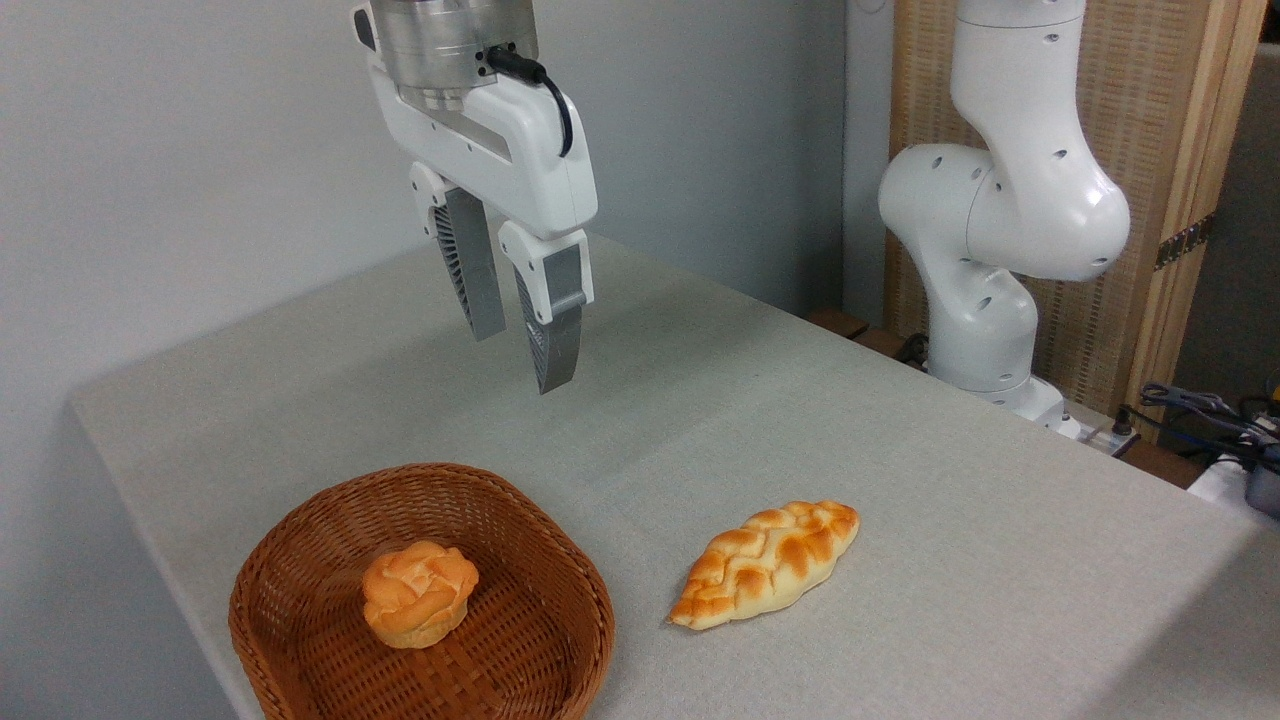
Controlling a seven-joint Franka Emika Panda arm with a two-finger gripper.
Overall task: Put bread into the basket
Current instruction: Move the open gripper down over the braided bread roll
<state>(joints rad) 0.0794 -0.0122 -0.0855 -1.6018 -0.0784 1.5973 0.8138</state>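
The bench [900,420], covered in pale grey cloth, is seen spreading below and around the tool [518,350], which is held high above it with nothing gripped; its two fingers are parted fully and point downward. That raised, empty pose is judged to suit a start of the reach, since neither task thing is touched yet.

The basket [300,540] is set below the tool and a little to its left, near the bench's front edge. Its brown wicker is woven into a shallow, rounded bowl with a low rim, and a small round knotted bun [418,592] is already lying inside it, so room for the loaf is judged to remain on the right side of the bowl.

The bread [765,565] is lying flat on the bench below and to the right of the tool, just beside the basket but apart from it. It is elongated and braided, pointed at both ends, golden-orange on the crests with pale cream seams, and it is turned diagonally.
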